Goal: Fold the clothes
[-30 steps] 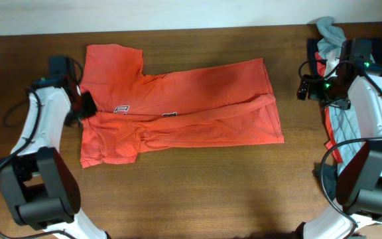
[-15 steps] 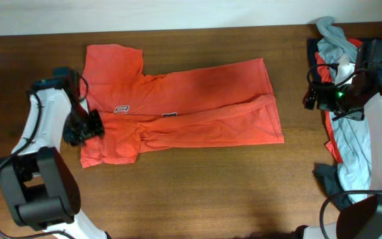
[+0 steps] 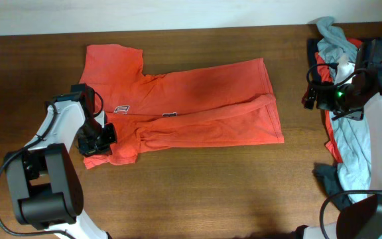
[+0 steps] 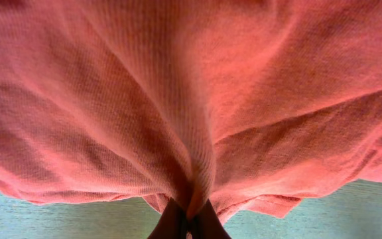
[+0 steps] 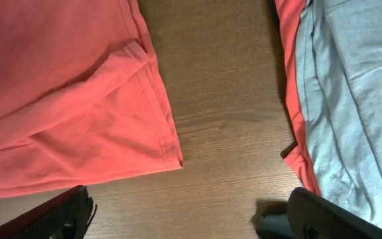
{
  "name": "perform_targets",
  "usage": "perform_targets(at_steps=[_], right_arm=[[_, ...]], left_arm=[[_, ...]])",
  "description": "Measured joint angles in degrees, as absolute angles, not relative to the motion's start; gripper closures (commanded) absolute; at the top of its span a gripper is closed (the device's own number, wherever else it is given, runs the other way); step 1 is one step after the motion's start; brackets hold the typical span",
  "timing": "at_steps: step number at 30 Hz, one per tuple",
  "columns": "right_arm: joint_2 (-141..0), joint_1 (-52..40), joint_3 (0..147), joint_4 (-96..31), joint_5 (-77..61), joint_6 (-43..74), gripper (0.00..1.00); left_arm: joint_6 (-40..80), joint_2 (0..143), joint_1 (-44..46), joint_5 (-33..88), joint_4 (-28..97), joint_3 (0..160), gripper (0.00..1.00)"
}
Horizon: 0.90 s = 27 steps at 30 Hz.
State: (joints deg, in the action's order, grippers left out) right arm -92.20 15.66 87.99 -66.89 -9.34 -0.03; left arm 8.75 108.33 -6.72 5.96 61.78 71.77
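The orange-red T-shirt (image 3: 191,109) lies across the table, partly folded, with its lower edge doubled over. My left gripper (image 3: 98,138) is shut on a pinch of the shirt's fabric (image 4: 197,179) near its lower left sleeve. In the left wrist view the cloth drapes from the closed fingertips (image 4: 190,224). My right gripper (image 3: 318,95) is open and empty, above bare wood between the shirt's right hem (image 5: 158,126) and the pile of clothes (image 3: 350,133). Its fingers show at the bottom corners of the right wrist view (image 5: 191,222).
The pile at the right edge holds a light grey-blue garment (image 5: 350,99), a red piece (image 5: 297,139) and a dark piece (image 3: 327,179). The wooden table (image 3: 197,192) runs wide below the shirt.
My left gripper has moved down and to the right along the shirt's left side, and has just closed on the fabric. The right arm drew back toward the pile a second ago and has since stayed still.
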Motion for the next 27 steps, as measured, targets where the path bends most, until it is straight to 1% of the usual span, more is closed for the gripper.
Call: perform_targets(at_steps=[4, 8, 12, 19, 20, 21, 23, 24, 25, 27], right_arm=[[-92.2, 15.7, 88.0, -66.8, -9.3, 0.0, 0.01], [-92.2, 15.7, 88.0, -66.6, -9.4, 0.0, 0.01], [-92.2, 15.7, 88.0, -66.6, -9.4, 0.0, 0.01], [-92.2, 15.7, 87.6, -65.8, -9.4, 0.0, 0.01], [-92.2, 15.7, 87.4, -65.7, -9.4, 0.0, 0.01], [-92.2, 15.7, 87.1, -65.4, -9.4, 0.0, 0.01], [-92.2, 15.7, 86.5, -65.3, -9.4, 0.0, 0.01], [-92.2, 15.7, 86.4, -65.3, -9.4, 0.0, 0.01], [-92.2, 15.7, 86.3, -65.3, -9.4, 0.0, 0.01], [-92.2, 15.7, 86.3, -65.2, -9.4, 0.0, 0.01]], left_arm=[[7.1, 108.3, -6.8, 7.8, 64.1, 73.1, 1.0], [5.5, 107.1, -6.8, 9.1, 65.5, 78.9, 1.0], [5.0, 104.6, -6.8, 9.6, 63.5, 85.6, 0.97], [4.6, 103.8, -6.8, 9.9, 57.8, 87.1, 0.92], [4.5, 103.8, -6.8, 9.6, 57.5, 87.1, 0.89], [4.5, 103.9, -6.8, 9.5, 57.2, 87.1, 0.73], [4.2, 104.2, -6.8, 8.9, 57.0, 87.1, 0.53], [3.9, 104.3, -6.8, 8.7, 57.0, 87.1, 0.49], [4.2, 104.6, -6.8, 8.4, 57.0, 87.1, 0.47], [4.1, 104.8, -6.8, 8.3, 57.1, 87.1, 0.47]])
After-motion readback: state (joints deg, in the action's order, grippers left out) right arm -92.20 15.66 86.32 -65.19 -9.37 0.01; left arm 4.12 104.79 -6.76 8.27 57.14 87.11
